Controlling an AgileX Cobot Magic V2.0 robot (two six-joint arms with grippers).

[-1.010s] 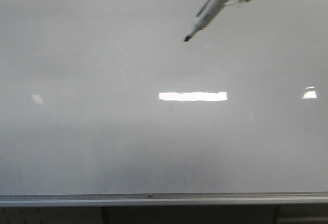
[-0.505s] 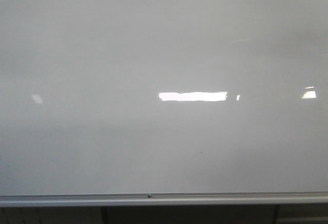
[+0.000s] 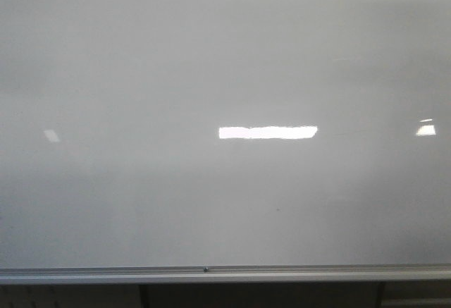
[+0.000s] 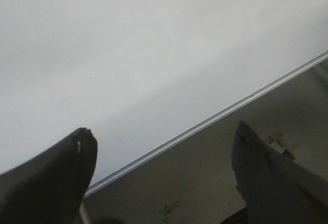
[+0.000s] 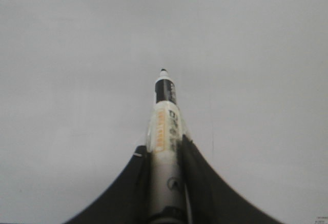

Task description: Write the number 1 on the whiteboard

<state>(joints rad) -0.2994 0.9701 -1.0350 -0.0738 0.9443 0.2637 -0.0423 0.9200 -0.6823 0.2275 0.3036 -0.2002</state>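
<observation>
The whiteboard (image 3: 225, 54) fills the front view, glossy grey-white, with its silver frame edge (image 3: 225, 273) along the bottom. No black stroke of the number 1 shows on it there, and neither gripper is in that view. My right gripper (image 5: 163, 144) is shut on a white marker (image 5: 165, 116), whose black tip (image 5: 163, 71) points at the board (image 5: 77, 55). A faint thin upright line (image 5: 212, 126) lies beside the marker; I cannot tell if it is ink. My left gripper (image 4: 164, 131) is open and empty over the board's frame edge (image 4: 215, 117).
Bright rectangular light reflections sit on the board at the middle (image 3: 266, 132) and the right (image 3: 425, 130). A dark stained surface (image 4: 205, 183) lies beyond the frame edge in the left wrist view. A dark strip (image 3: 261, 295) runs below the frame.
The marker and right gripper, at the top right of the front view a second ago, have moved out of that view. The board looks unchanged.
</observation>
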